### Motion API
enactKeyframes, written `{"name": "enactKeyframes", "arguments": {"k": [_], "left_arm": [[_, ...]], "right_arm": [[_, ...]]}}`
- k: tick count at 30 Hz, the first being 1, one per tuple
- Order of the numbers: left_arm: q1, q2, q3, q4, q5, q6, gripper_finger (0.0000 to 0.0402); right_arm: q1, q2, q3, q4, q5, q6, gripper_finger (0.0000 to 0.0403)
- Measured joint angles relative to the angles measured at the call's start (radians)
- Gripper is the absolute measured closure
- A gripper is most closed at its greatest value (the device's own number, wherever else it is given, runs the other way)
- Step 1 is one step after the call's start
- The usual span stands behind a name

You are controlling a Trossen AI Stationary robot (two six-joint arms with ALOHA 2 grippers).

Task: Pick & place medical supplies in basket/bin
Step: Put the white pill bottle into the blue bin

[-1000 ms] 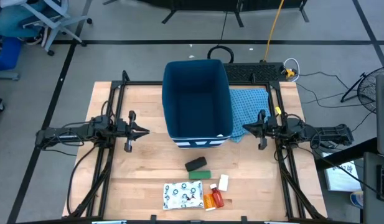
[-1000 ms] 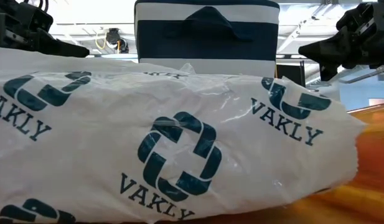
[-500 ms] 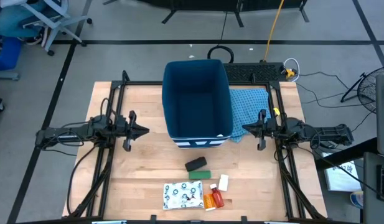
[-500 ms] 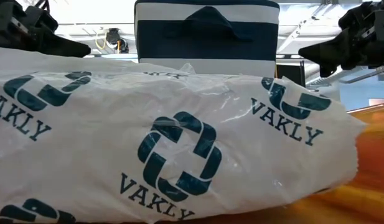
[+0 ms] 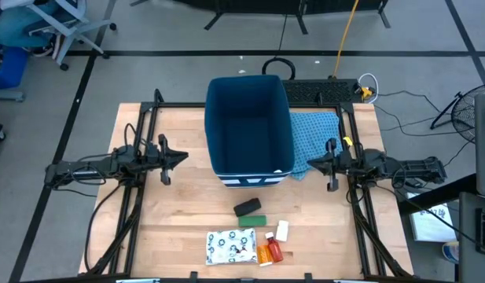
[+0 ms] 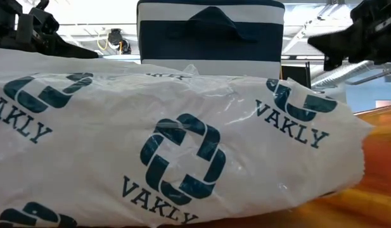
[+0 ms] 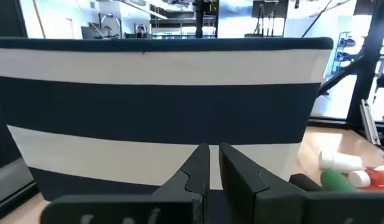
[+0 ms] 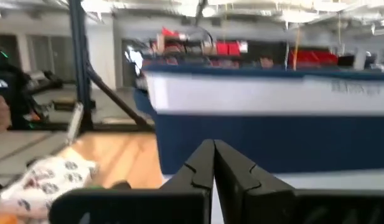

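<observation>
The dark blue bin (image 5: 250, 130) with white stripes stands at the table's middle, toward the far edge. The supplies lie near the near edge: white patterned packet (image 5: 230, 246), black oblong piece (image 5: 247, 207), green box (image 5: 251, 221), white bottle (image 5: 282, 230), and orange (image 5: 263, 255) and red (image 5: 273, 248) bottles. The packet (image 6: 182, 152) fills the low view's foreground. My left gripper (image 5: 183, 157) hovers left of the bin, shut. My right gripper (image 5: 309, 163) hovers right of it, shut. Both point at the bin (image 7: 160, 106) (image 8: 272, 124) and touch nothing.
A light blue cloth (image 5: 317, 134) lies on the table against the bin's right side, under the right gripper's tip. Bare wood shows between the bin's front and the supplies, and on both sides of them. Black frame rails run along the table's left and right sides.
Both grippers have risen a little, as the low view shows; the left one has also shifted slightly toward the far edge. Their fingers have stayed shut. The supplies and the bin have not moved.
</observation>
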Motion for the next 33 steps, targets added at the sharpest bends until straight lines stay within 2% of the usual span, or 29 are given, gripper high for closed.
{"name": "enactKeyframes", "arguments": {"k": [6, 12, 15, 23, 27, 33], "left_arm": [[0.000, 0.000, 0.000, 0.000, -0.001, -0.032, 0.0366], [0.000, 0.000, 0.000, 0.000, -0.049, -0.014, 0.0366], [0.000, 0.000, 0.000, 0.000, -0.084, -0.009, 0.0366], [0.000, 0.000, 0.000, -0.008, -0.102, -0.016, 0.0366], [0.000, 0.000, 0.000, -0.009, -0.095, -0.032, 0.0366], [0.000, 0.000, 0.000, -0.010, -0.095, -0.045, 0.0366]], "right_arm": [[0.052, 0.113, 0.149, 0.047, -0.018, -0.048, 0.0355], [0.152, 0.369, 0.399, -0.034, -0.017, -0.169, 0.0307], [0.207, 0.524, 0.560, -0.129, -0.008, -0.225, 0.0286], [0.376, 0.930, 0.897, -0.548, 0.205, -0.345, 0.0229], [0.457, 1.092, 0.949, -0.668, 0.289, -0.365, 0.0200], [0.575, 1.258, 0.951, -0.680, 0.280, -0.457, 0.0168]]}}
